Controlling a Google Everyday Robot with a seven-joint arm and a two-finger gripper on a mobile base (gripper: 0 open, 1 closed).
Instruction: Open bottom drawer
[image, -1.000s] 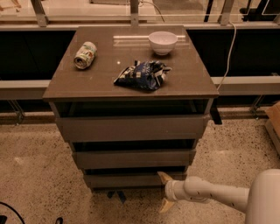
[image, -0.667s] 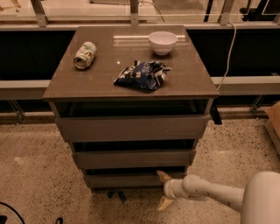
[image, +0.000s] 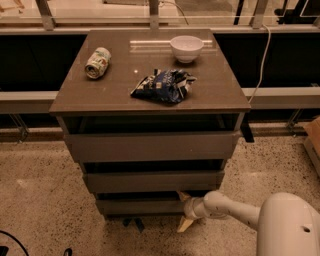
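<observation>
1. Speckled flooring is running under a low grey-brown drawer cabinet (image: 150, 102), which is standing in front of a dark window wall.
2. On its top a tipped drink can (image: 97, 56), a white bowl (image: 186, 47) and a crumpled blue snack bag (image: 164, 85) are lying well apart from each other.
3. Three handleless fronts are stacking downward: the top drawer (image: 150, 146), the middle drawer (image: 152, 181) and the bottom drawer (image: 135, 206), which is sitting just above the floor and looking shut.
4. The gripper (image: 184, 211) is reaching in from the right at the right part of the bottom drawer's front. Its jaws are standing spread, one finger at the panel's upper edge and one below its lower edge, not yet clenched on it.
5. The panel is likely behaving as a stiff, smooth board on a light, shallow tray, so it should be sliding easily once hooked. With no handle, the top lip in the dark gap under the middle drawer is looking like the best place to take hold, and a slip off the slick face is the main risk.
6. Compared with a second ago, the gripper is sitting slightly further left and lower, closer against the front. The drawer and the things on top are showing no shift.
</observation>
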